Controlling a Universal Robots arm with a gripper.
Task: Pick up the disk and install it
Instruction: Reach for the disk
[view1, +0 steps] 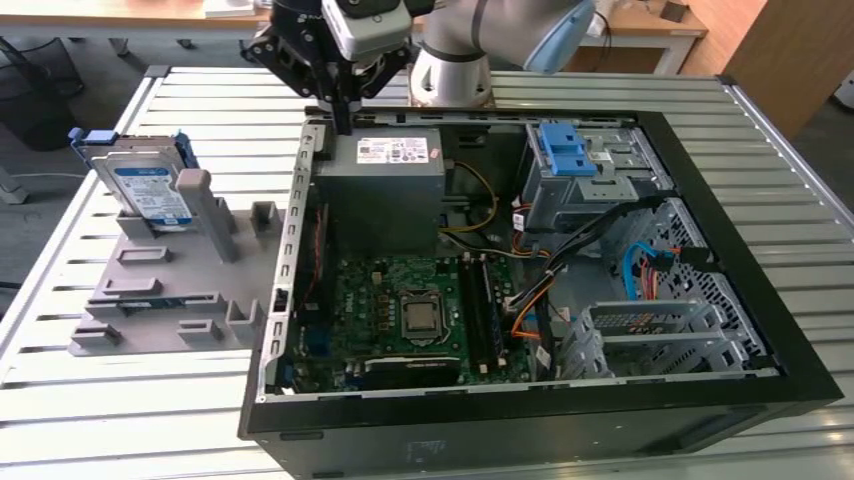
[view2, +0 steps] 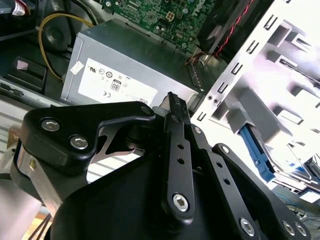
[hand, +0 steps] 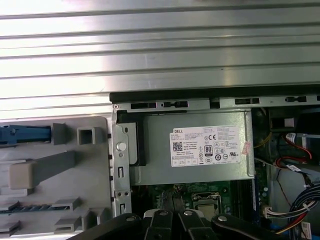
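The disk (view1: 144, 183), silver with a white-and-blue label and a blue carrier frame, stands on edge in the grey fixture (view1: 160, 290) at the exterior view's left, outside the computer case. My gripper (view1: 344, 118) hangs over the case's back-left corner, above the power supply, well apart from the disk. Its fingers are shut with nothing between them in both wrist views (view2: 172, 102) (hand: 176, 219). A blue strip of the disk's carrier (hand: 25, 134) shows at the fixture's edge in the first wrist view.
The open computer case (view1: 534, 405) lies on a slatted metal table (view1: 200, 90). Inside are the grey power supply (view1: 380, 185) (hand: 200, 145), the motherboard (view1: 400, 310), loose cables and a drive cage with a blue latch (view1: 567, 150).
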